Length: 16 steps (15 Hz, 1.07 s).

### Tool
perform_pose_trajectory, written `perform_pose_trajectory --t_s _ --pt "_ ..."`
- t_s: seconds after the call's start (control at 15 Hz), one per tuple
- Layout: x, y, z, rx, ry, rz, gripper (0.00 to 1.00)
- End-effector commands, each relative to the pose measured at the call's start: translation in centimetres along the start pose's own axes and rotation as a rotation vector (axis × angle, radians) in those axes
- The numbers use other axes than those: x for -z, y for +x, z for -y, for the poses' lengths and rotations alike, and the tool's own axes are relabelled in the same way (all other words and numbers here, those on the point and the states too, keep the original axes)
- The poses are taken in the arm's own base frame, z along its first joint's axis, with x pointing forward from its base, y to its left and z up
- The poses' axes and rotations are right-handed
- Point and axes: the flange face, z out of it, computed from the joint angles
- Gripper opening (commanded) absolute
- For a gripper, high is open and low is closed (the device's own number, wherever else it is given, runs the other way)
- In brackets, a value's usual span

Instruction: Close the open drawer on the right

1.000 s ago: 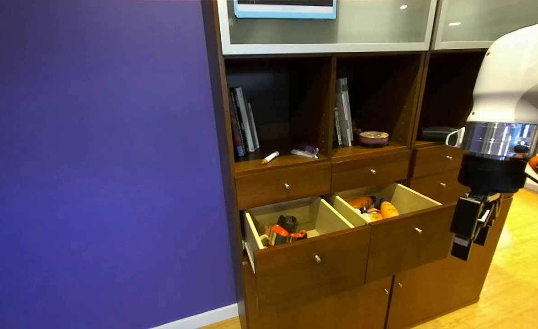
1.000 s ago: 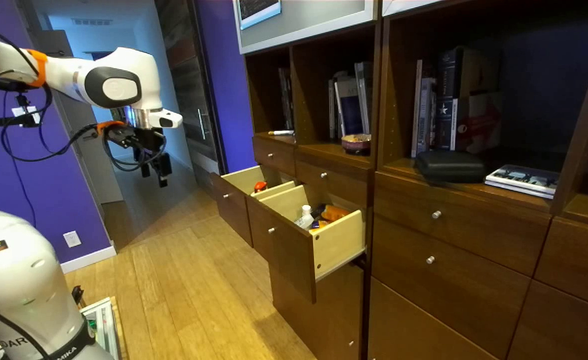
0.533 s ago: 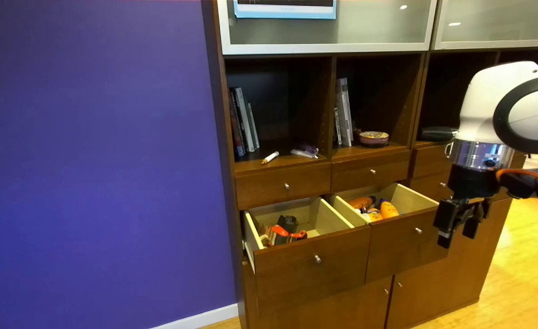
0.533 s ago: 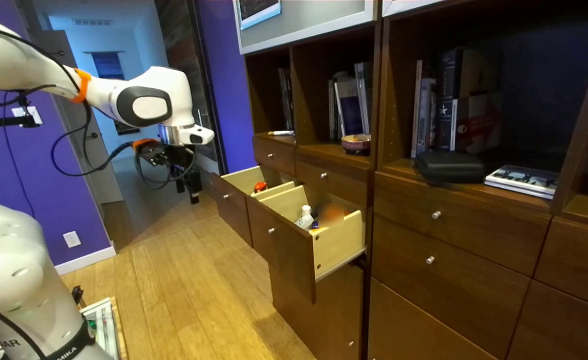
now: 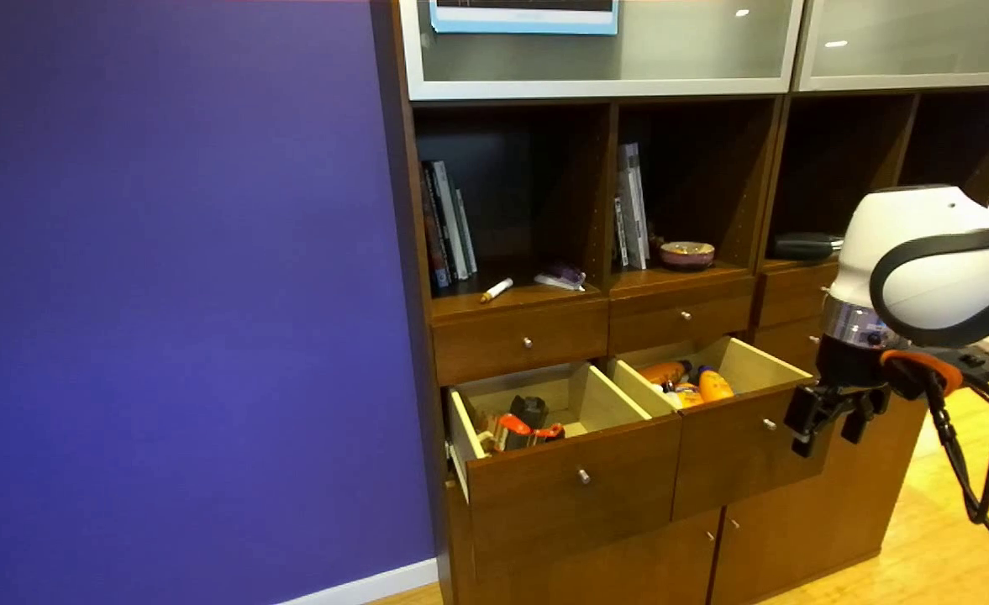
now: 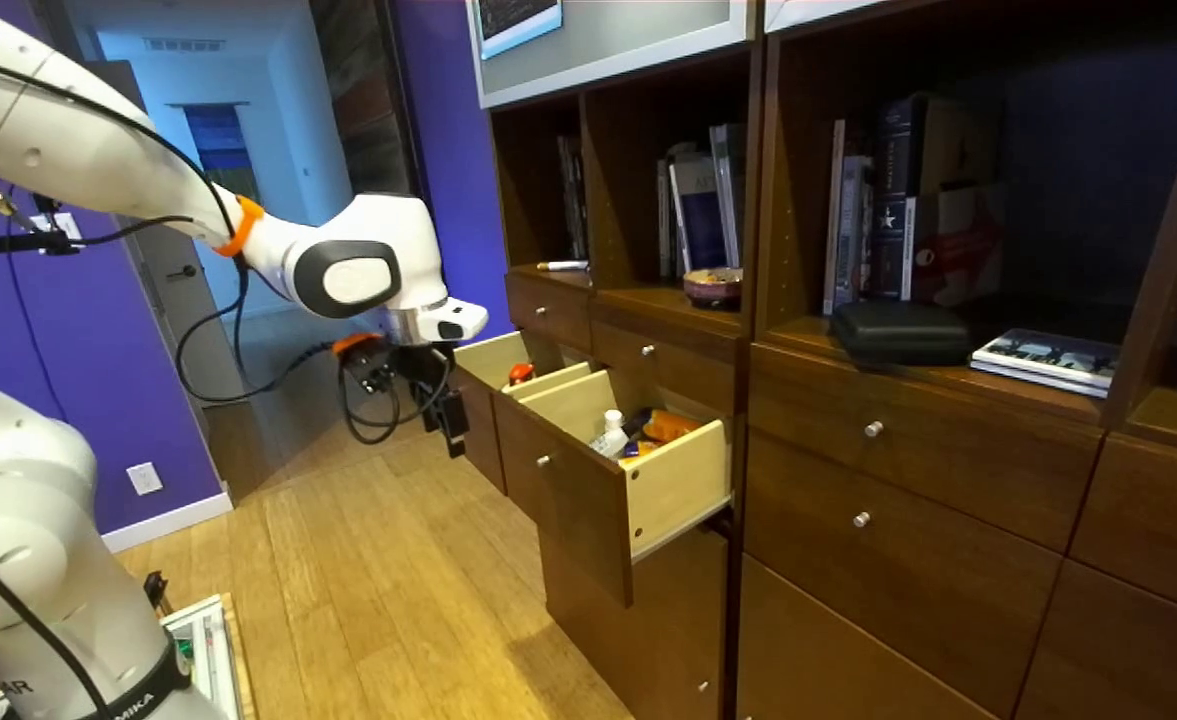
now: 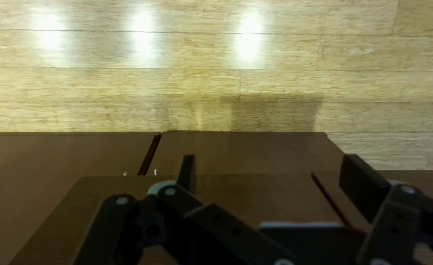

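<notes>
The right drawer (image 5: 733, 475) is pulled out, with a brown front, small knob and pale walls. Orange-yellow bottles (image 5: 704, 385) lie inside. In another exterior view its front (image 6: 573, 500) and contents also show. In the wrist view its front (image 7: 245, 197) lies between and beyond the fingers. My gripper (image 5: 828, 437) is open and empty, pointing down in front of the drawer's face. It covers part of the front's right end in that view. In an exterior view the gripper (image 6: 445, 430) is apart from this drawer's knob. The fingers also show wide apart in the wrist view (image 7: 273, 171).
The twin left drawer (image 5: 574, 496), with reddish and dark things inside, is also pulled out beside it. Closed small drawers (image 5: 683, 315) sit above. Lower doors (image 6: 638, 610) stand below, set back. Shelves hold books, a bowl (image 5: 687, 255) and a marker (image 5: 497, 291).
The arm has reached forward and lowered, bringing the gripper closer to the drawer fronts. The wrist has turned a little. Both drawers have stayed as they were.
</notes>
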Motion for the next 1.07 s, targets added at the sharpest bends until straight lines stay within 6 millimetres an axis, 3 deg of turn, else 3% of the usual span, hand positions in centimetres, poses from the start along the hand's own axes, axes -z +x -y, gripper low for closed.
perform_pose_trajectory --t_s 0.0,0.4,1.0 --pt "-2.3 1.3 -2.6 -0.065 -0.044 -0.040 1.00" --pt "-4.7 3.7 -4.0 -0.123 -0.083 -0.120 1.00" --pt "-5.5 8.6 -4.8 -0.085 -0.082 -0.236 1.00"
